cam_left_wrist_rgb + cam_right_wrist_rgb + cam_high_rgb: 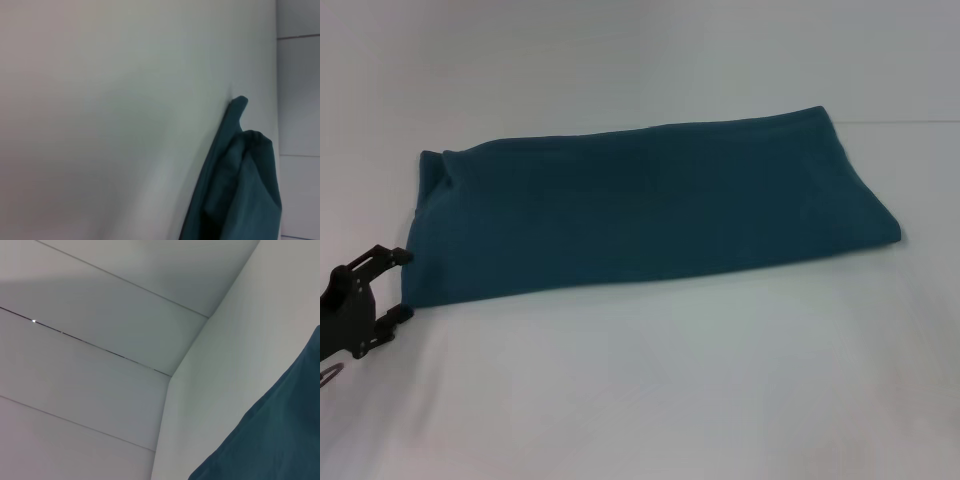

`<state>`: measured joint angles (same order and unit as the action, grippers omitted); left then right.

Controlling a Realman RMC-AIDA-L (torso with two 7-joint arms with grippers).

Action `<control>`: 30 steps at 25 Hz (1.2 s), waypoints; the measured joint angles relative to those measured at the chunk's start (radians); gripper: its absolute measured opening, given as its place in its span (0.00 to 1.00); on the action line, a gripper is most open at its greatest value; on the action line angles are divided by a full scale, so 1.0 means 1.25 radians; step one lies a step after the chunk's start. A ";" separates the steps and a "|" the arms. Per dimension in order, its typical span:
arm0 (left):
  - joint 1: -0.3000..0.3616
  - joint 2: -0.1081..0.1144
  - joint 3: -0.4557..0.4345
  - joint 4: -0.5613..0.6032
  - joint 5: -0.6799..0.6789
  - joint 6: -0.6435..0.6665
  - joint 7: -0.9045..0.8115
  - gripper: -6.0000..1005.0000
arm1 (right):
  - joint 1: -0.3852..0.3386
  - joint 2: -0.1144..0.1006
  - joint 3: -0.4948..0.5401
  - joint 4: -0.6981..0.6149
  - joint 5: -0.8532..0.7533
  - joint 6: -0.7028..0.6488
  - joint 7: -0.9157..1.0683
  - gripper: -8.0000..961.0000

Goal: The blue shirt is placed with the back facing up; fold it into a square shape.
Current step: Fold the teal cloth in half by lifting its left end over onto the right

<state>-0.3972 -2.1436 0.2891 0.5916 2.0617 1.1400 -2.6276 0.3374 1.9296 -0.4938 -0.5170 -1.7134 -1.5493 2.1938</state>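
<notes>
Left hand [404,284], fingers wide, straddles the left end of the shirt [650,210], a long folded band on the tabletop [720,380]. Next: grip that end, carry it rightward.

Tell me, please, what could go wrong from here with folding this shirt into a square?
The blue shirt is a long band, and only the open left gripper shows at its left end. Closing there may catch just one layer. Dragging that end across could skew the stack, and its far left corner is already bunched.
</notes>
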 joint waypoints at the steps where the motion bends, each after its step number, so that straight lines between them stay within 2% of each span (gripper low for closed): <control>1: -0.002 0.000 0.000 -0.001 0.000 0.000 0.000 0.84 | 0.000 0.000 0.000 0.000 0.000 0.000 0.000 0.83; 12: -0.046 0.005 0.020 -0.031 0.007 -0.027 0.006 0.84 | -0.003 0.000 0.000 0.000 0.000 -0.001 0.000 0.83; 17: -0.063 0.006 0.018 -0.027 -0.014 -0.002 0.026 0.84 | -0.005 0.001 0.001 0.001 0.000 -0.004 0.000 0.83; 22: -0.024 0.006 0.011 -0.015 -0.079 0.060 0.057 0.84 | -0.005 0.001 0.001 0.001 0.000 -0.006 -0.001 0.82; 26: 0.005 0.005 0.011 -0.012 -0.076 0.057 0.051 0.84 | -0.007 0.002 0.001 0.002 0.000 0.000 -0.002 0.82; 30: 0.007 0.007 0.014 -0.013 -0.054 0.041 0.049 0.84 | -0.007 0.002 0.001 0.002 0.000 0.000 -0.003 0.82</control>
<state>-0.3884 -2.1347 0.3072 0.5756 1.9943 1.1915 -2.5660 0.3286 1.9321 -0.4924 -0.5139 -1.7134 -1.5493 2.1905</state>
